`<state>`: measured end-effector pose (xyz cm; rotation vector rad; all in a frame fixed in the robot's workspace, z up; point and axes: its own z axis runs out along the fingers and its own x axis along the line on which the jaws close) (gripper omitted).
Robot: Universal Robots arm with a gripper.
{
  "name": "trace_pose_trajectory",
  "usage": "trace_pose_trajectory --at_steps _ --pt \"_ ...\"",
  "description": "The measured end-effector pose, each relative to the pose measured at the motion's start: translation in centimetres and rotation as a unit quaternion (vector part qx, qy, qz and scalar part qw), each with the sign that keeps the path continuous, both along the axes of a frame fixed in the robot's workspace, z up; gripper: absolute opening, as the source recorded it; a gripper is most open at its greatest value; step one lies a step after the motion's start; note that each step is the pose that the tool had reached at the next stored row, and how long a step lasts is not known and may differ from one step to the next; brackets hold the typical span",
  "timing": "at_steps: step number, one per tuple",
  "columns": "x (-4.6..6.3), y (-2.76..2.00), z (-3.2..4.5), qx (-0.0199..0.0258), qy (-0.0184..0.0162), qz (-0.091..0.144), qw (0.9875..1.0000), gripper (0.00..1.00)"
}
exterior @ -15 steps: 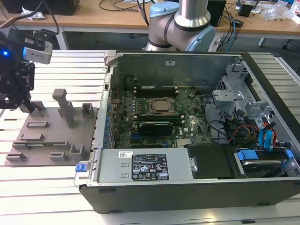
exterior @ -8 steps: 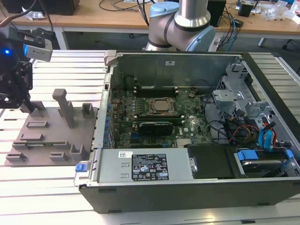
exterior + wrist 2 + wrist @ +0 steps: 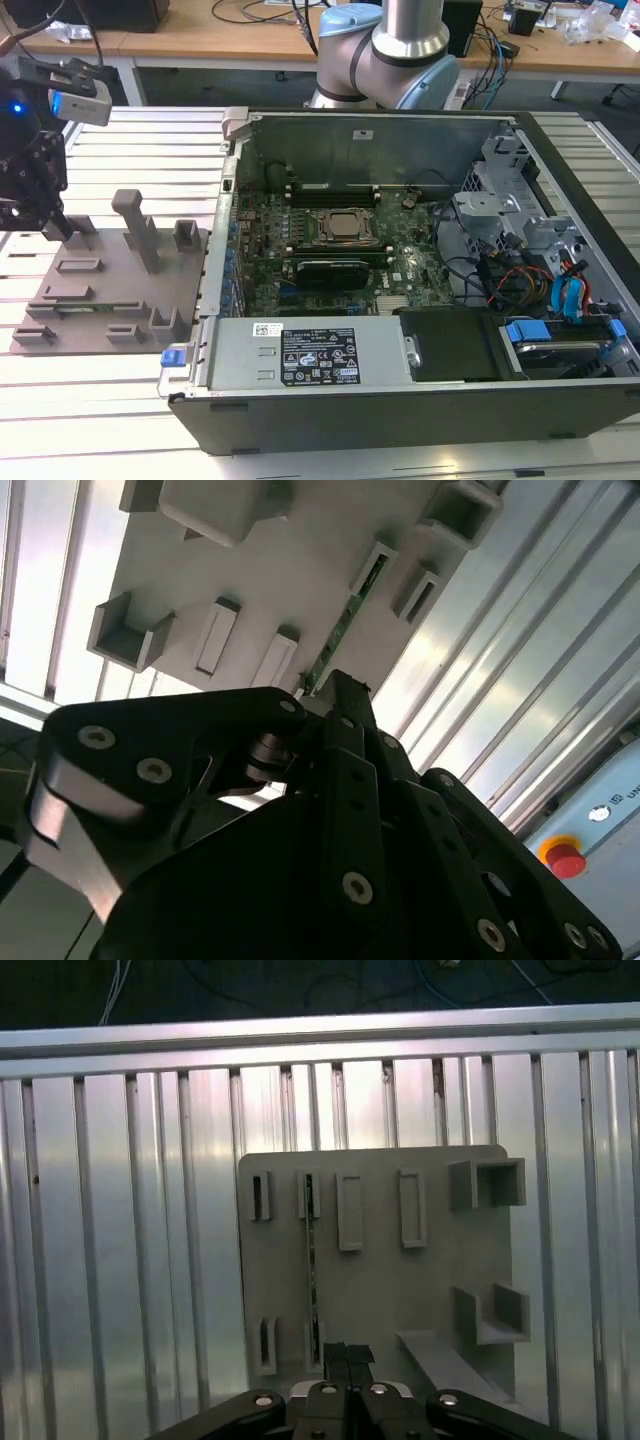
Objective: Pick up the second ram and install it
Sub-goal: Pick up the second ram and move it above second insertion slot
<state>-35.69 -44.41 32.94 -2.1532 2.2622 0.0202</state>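
Ribbed metal slats make up the surface [image 3: 100, 420] on which everything is set. Nearest in both wrist views, the tool [image 3: 347, 1350] is seen held well above one end of the grey holder plate [image 3: 400, 1290], at the exterior view's left. Its fingertips are drawn together with no gap visible between them. Nothing is pinched between them.

Beyond the fingertips, the second memory stick [image 3: 311, 1260] is seen standing on edge in the plate. It is carried by a pair of small slotted blocks, one at each end, and runs away from the tool. Its green edge is well below the tips. It is judged not yet lifted, and the pick-up is not yet at the grasping stage.

Farther off, towards the exterior view's right, the open computer case [image 3: 400, 420] lies on its side, right beside the plate. The processor socket [image 3: 345, 227] is exposed in it, with long memory slots [image 3: 330, 187] beside it. Which of these are filled cannot be made out. The carrying over and the seating in a slot are judged to remain undone.

Behind the case, the arm's base [image 3: 385, 60] is seen, and beyond it desks [image 3: 200, 30] strewn with cables.
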Motion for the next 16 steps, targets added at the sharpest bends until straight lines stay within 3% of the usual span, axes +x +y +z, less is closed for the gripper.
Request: trace_pose_trajectory --at_steps 3,7,12,15,16 --pt "0.00 0.00 0.00 0.0000 0.0000 0.032 0.9995 0.10" --pt "0.00 0.00 0.00 0.0000 0.0000 0.054 0.9985 0.10" --pt "0.00 0.00 0.00 0.0000 0.0000 0.055 0.9985 0.10" --pt "0.00 0.00 0.00 0.0000 0.0000 0.055 0.9985 0.30" --pt "0.00 0.00 -0.02 0.0000 0.0001 0.055 0.9985 0.30"
